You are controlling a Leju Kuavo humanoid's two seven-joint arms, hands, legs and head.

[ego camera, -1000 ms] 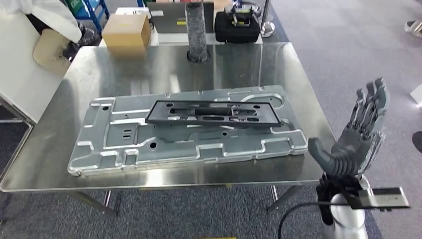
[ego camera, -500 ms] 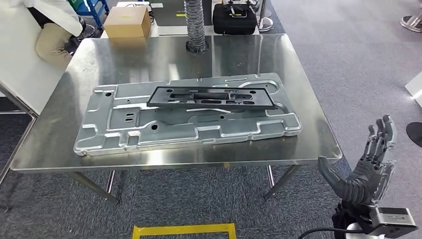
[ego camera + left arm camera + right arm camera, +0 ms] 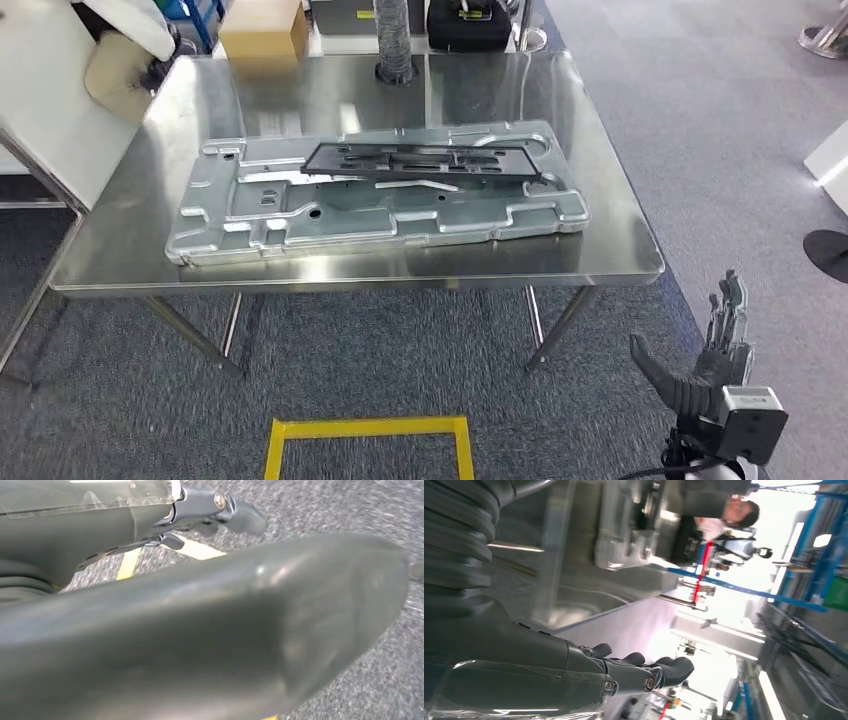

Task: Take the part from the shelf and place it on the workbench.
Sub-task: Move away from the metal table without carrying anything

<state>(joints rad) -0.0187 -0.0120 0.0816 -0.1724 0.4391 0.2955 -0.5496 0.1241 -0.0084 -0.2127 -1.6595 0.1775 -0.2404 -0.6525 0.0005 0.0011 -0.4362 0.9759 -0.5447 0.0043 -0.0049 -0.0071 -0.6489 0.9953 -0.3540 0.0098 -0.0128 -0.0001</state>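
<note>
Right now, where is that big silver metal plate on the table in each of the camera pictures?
Head view: the silver plate lies flat across the middle of the steel table, with a black frame on top.
Right wrist view: it appears blurred and turned at the upper middle.
Left wrist view: not in it.
Shared landmark: the steel table's edge.

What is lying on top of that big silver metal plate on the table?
A long dark frame with cut-outs lies along the far side of the silver plate. The plate surface beneath the frame's solid parts is hidden.
</note>
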